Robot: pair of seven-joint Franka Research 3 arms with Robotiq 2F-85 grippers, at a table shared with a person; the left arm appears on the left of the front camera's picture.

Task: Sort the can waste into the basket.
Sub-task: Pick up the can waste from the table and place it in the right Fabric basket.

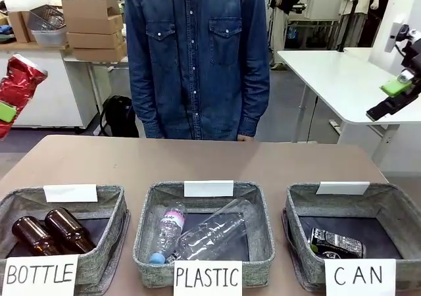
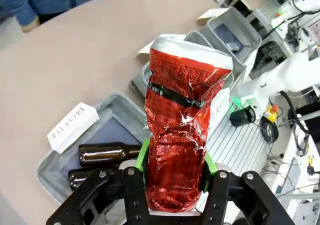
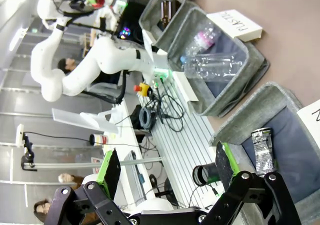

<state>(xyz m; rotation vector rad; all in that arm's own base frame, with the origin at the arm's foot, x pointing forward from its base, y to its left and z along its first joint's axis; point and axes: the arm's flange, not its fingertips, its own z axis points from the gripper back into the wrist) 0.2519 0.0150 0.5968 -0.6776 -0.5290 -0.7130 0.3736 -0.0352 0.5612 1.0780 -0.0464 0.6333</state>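
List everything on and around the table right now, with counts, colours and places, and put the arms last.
Red can: one, red, crushed, held above the table at the left.
Dark can: one, black, lying in the CAN basket.
Brown bottles: two, in the BOTTLE basket.
Clear plastic bottles: two, in the PLASTIC basket.
Baskets: three, grey, in a row along the near edge.
Table: one, brown.
Person: one, denim shirt, far side.
Left gripper: jaws shut on the red can.
Right gripper: jaws open, empty, raised at the right.

The worktop (image 1: 197, 158) is viewed from the robot's side, facing the person (image 1: 196, 52); both wrist views are angled down from above; the baskets (image 1: 204, 240) are shared by all views.
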